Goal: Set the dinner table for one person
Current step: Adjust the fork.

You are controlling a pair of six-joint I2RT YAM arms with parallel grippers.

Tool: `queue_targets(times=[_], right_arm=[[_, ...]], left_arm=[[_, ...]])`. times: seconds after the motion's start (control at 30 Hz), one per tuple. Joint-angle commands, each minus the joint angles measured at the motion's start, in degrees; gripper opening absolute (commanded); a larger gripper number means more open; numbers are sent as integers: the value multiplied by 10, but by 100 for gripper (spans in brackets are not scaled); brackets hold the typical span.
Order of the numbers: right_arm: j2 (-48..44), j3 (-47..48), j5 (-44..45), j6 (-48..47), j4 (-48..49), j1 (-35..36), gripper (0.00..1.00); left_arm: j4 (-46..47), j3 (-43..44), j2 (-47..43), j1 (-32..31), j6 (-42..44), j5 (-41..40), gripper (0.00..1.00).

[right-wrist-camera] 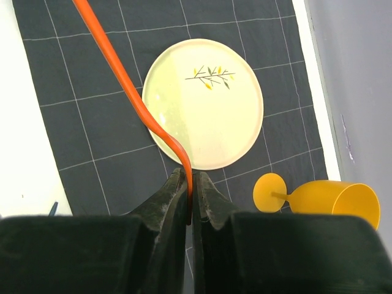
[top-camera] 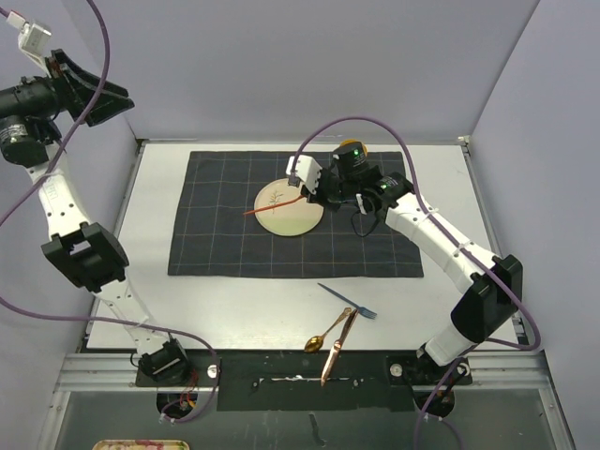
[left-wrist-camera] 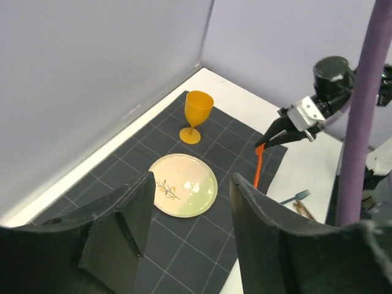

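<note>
My right gripper [top-camera: 314,194] [right-wrist-camera: 191,176] is shut on the end of a thin orange utensil [top-camera: 274,204] [right-wrist-camera: 120,78] [left-wrist-camera: 258,163]. It holds the utensil well above the cream plate [top-camera: 291,207] [right-wrist-camera: 205,104] [left-wrist-camera: 184,185] on the dark grid cloth [top-camera: 216,234]. The cloth lies on the white dinner table [top-camera: 155,234]. A yellow goblet [left-wrist-camera: 197,115] [right-wrist-camera: 318,196] stands behind the plate, mostly hidden by the right wrist in the top view. My left gripper [top-camera: 105,97] [left-wrist-camera: 193,184] hangs high at the far left, open and empty.
A blue fork [top-camera: 347,300] [left-wrist-camera: 295,196] lies on the bare table in front of the cloth. A gold spoon [top-camera: 323,333] and a copper knife [top-camera: 337,347] lie beside it near the front rail. Grey walls close the left, back and right.
</note>
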Motion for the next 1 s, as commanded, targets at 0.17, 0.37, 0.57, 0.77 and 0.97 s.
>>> queue_targets(times=[0.17,0.37,0.57,0.77,0.97], right_arm=[[-14,29,3,11,16,-5,0],[-37,3,2,12,24,-11,0],[-47,-3,-8,22,31,-27,0],[-41,-7,-10,24,35,-29,0],[-5,29,-32,39,15,-28,0]], left_arm=[[-100,-308,-355,33,393,38,58],[-699,-478,-561,29,1048,-215,49],[-974,-423,-496,-5,1218,-397,35],[-1013,-564,-533,-95,1331,-599,34],[-1016,-706,-581,-137,1460,-563,34]])
